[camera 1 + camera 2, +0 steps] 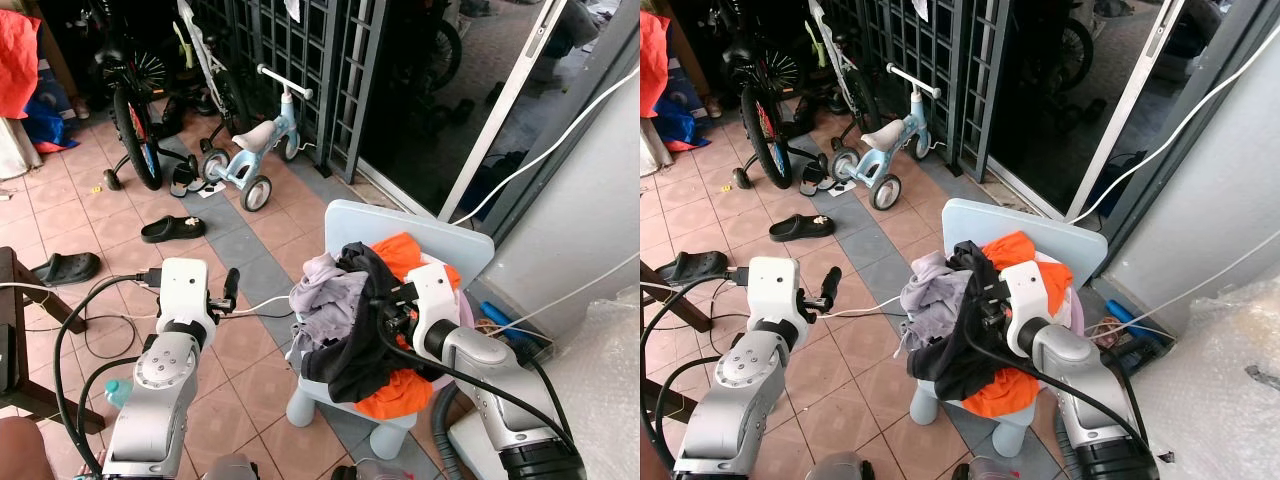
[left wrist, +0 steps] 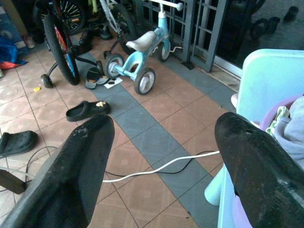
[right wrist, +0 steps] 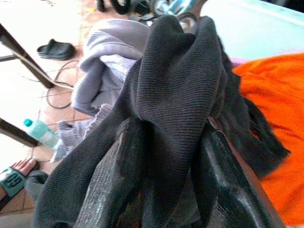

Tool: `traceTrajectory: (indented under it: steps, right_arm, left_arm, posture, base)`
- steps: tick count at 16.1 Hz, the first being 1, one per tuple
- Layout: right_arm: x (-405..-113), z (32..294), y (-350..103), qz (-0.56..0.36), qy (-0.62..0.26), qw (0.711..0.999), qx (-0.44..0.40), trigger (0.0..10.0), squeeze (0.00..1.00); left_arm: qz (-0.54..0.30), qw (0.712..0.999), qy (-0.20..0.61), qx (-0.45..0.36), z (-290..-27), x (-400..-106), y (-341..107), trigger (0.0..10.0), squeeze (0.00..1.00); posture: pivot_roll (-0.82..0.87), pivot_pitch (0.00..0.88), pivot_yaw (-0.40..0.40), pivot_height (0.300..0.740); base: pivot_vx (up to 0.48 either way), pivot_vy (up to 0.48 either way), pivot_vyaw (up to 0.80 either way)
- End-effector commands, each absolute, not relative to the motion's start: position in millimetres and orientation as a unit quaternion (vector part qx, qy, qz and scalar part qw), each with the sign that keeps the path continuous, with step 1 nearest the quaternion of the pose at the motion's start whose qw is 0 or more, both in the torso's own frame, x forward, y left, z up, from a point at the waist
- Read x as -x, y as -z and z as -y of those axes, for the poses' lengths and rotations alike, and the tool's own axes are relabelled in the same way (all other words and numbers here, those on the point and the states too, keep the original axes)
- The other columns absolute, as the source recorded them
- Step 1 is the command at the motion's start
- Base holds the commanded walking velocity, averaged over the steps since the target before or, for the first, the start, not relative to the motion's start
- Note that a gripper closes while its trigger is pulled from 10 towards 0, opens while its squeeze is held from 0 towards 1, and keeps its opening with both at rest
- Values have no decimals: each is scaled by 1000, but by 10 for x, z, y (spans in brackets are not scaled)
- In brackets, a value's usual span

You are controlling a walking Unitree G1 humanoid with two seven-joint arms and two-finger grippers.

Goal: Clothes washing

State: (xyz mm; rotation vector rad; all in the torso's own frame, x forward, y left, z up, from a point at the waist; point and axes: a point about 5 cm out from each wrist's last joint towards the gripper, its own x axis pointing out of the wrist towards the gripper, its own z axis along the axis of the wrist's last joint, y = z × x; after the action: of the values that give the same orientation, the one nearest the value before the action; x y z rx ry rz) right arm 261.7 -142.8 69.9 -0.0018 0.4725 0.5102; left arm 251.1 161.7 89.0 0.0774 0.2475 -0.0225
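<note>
A heap of clothes lies on a pale blue child's chair [image 1: 425, 226]: a black garment [image 1: 352, 335], a grey-lavender one [image 1: 326, 293] and an orange one [image 1: 404, 251]. A purple tub rim [image 2: 264, 121] shows under the heap. My right gripper [image 3: 168, 137] is shut on a fold of the black garment [image 3: 176, 80], with cloth bunched between both fingers. My left gripper [image 2: 164, 128] is open and holds nothing. It hangs over the tiled floor just left of the chair, with both fingers [image 1: 232, 286] in sight.
A white cable [image 2: 156, 167] snakes over the floor by the chair. A blue balance bike [image 1: 250, 150], bicycles [image 1: 135, 105] and sandals [image 1: 172, 229] stand beyond. A dark wooden bench leg [image 1: 30, 290] is at left, with a water bottle [image 3: 42, 134] and a person's foot [image 3: 16, 176] nearby.
</note>
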Motion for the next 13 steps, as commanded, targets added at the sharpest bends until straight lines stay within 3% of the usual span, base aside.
traceTrajectory:
  steps: [1,4,5,7,8,9,13]
  right_arm:
    - [-2635,1427,-748,-226,-274,935,-2,10000,1000]
    - [-2653,1465,-762,-232,-294,927,8,10000,1000]
    - [-2663,1480,-774,-235,-311,921,8,10000,922]
    - [-2683,1525,-759,-243,-309,919,-1,1216,765]
    - [-2677,1531,-748,-245,-311,918,1,0,298]
    - [-2655,1523,-732,-249,-317,915,-3,0,0]
    - [-2750,1502,-860,-197,-276,936,-98,0,0]
  left_arm:
    - [-124,991,16,-38,-1603,-2513,-883,10000,0]
    - [-125,991,17,-38,-1598,-2513,-879,10000,0]
    - [-125,991,17,-38,-1600,-2515,-879,10000,0]
    - [-124,991,15,-39,-1609,-2518,-878,10000,0]
    - [-124,991,15,-39,-1612,-2518,-879,10000,0]
    - [-124,991,15,-40,-1614,-2519,-880,10000,0]
    - [-122,992,16,-41,-1619,-2527,-885,10000,0]
  posture:
    - [-4,0,-32,740]
    - [-3,0,-33,740]
    - [-1,0,-32,740]
    - [2,0,-34,740]
    - [2,0,-34,740]
    - [3,0,-33,740]
    - [1,0,-28,740]
  base:
    - [0,0,0]
    - [0,0,0]
    - [0,0,0]
    - [0,0,0]
    - [0,0,0]
    - [0,0,0]
    - [0,0,0]
